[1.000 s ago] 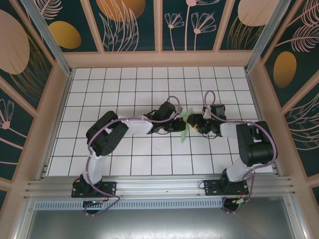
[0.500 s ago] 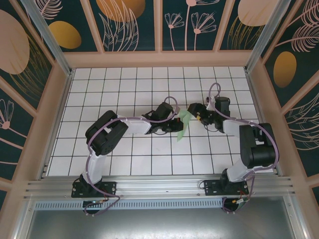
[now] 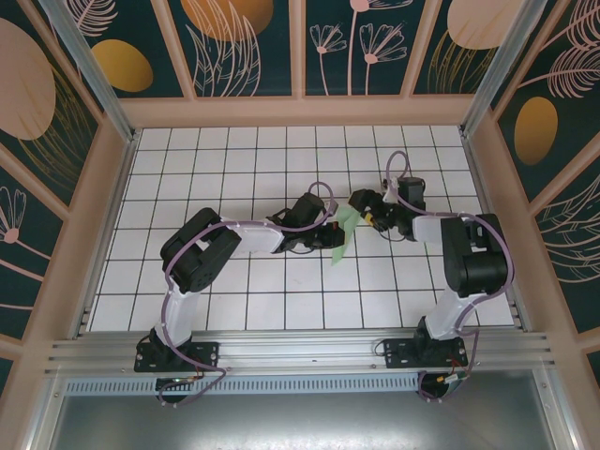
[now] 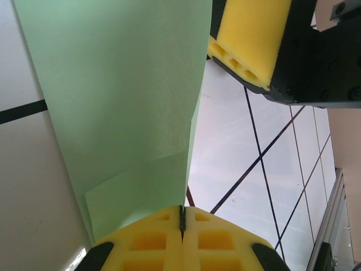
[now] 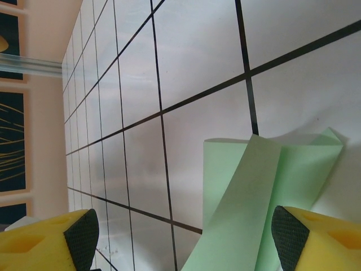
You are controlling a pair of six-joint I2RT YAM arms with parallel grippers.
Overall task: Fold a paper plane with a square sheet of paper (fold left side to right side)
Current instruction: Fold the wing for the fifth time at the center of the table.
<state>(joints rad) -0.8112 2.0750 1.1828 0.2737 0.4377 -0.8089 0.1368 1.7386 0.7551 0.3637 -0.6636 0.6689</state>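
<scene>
Left fingers (image 4: 146,245) are pressed fully together, their yellow foam pads meeting in a thin seam, and an edge of the green paper sheet (image 4: 124,101) is pinched in that seam. In the left wrist view the sheet spreads from the pads toward 12 o'clock, with a second folded layer showing as a paler flap close to the grip. One yellow pad of the right fingers (image 4: 248,39) sits at 1 o'clock, right against the sheet's long edge; whether it presses on the paper cannot be told.

In the right wrist view the right fingers (image 5: 333,243) stand wide apart, one pad at each lower corner, gripping nothing. The folded sheet (image 5: 254,192) lies between them over the white gridded tabletop (image 5: 197,68), its layers overlapping and one corner bent up at 3 o'clock.

From above, the sheet (image 3: 343,236) is a narrow green strip near the middle of the tabletop (image 3: 234,159), running roughly from 12 to 6 o'clock. The left fingers (image 3: 326,232) are at its 9 o'clock side and the right fingers (image 3: 364,208) at its 1 o'clock end.
</scene>
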